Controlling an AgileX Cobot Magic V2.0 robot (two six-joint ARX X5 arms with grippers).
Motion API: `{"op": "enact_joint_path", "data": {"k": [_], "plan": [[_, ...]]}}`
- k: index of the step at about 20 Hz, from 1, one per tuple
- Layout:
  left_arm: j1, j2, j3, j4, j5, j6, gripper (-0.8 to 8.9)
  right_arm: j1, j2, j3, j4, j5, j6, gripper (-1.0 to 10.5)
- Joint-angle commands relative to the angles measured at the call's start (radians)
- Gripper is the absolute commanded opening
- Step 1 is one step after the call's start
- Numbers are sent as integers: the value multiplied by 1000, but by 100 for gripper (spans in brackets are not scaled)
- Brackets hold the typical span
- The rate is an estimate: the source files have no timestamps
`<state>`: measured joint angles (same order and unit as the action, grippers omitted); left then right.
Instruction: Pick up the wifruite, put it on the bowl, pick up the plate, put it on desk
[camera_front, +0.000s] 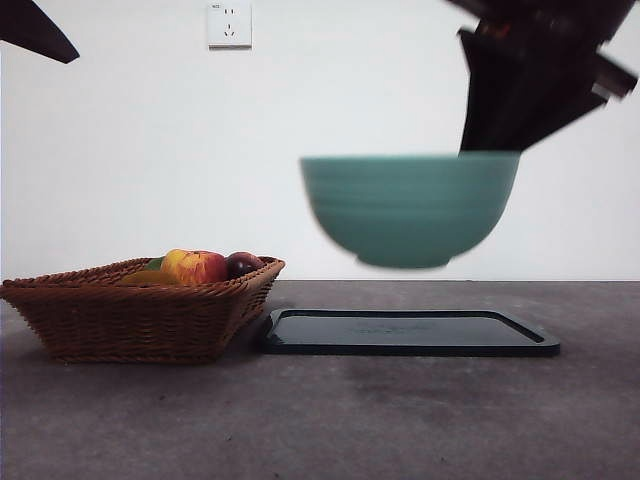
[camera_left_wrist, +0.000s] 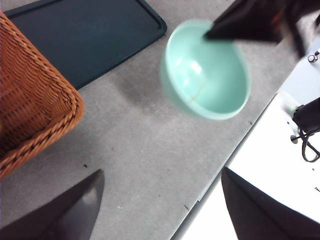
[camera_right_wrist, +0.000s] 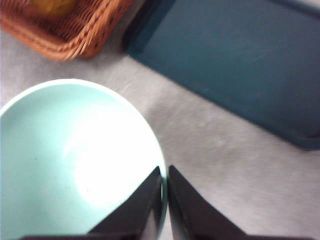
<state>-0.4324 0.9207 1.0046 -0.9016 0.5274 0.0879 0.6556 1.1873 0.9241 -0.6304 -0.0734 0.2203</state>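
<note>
The mint-green bowl (camera_front: 410, 210) hangs in the air in front of the black tray, blurred. My right gripper (camera_front: 490, 148) comes down from the upper right and is shut on the bowl's rim. In the right wrist view its jaws (camera_right_wrist: 164, 171) pinch the rim with one jaw inside the bowl (camera_right_wrist: 75, 160). The bowl's inside (camera_left_wrist: 205, 70) looks empty. My left gripper (camera_left_wrist: 162, 172) is open above the grey desk (camera_left_wrist: 145, 150), holding nothing, and shows as a black tip (camera_front: 35, 35) at the top left. The wifruite and a plate are out of view.
A brown wicker basket (camera_front: 130, 310) stands at the left with a red-and-yellow apple (camera_front: 195, 266) and a dark plum (camera_front: 243, 264) in it. A glossy black tray (camera_front: 410, 332) lies flat beside it, behind the bowl. The desk's edge (camera_left_wrist: 220, 175) runs near the left gripper.
</note>
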Motion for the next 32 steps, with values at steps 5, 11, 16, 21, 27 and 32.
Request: {"op": "enact_joint_path", "data": {"k": [5, 11, 16, 21, 27, 32], "plan": [[-5, 5, 16, 2, 6, 8, 371, 23, 33, -155, 158, 7, 81, 13], [-5, 5, 16, 2, 6, 8, 371, 32, 93, -188, 222, 2, 88, 13], [-5, 5, 16, 2, 6, 8, 371, 43, 135, -188, 240, -4, 94, 12], [-5, 5, 16, 3, 6, 8, 371, 43, 153, -188, 241, -5, 95, 13], [-5, 5, 16, 3, 6, 8, 371, 43, 153, -188, 241, -5, 114, 225], [-5, 5, 16, 3, 6, 8, 371, 42, 125, -173, 241, 5, 113, 230]]}}
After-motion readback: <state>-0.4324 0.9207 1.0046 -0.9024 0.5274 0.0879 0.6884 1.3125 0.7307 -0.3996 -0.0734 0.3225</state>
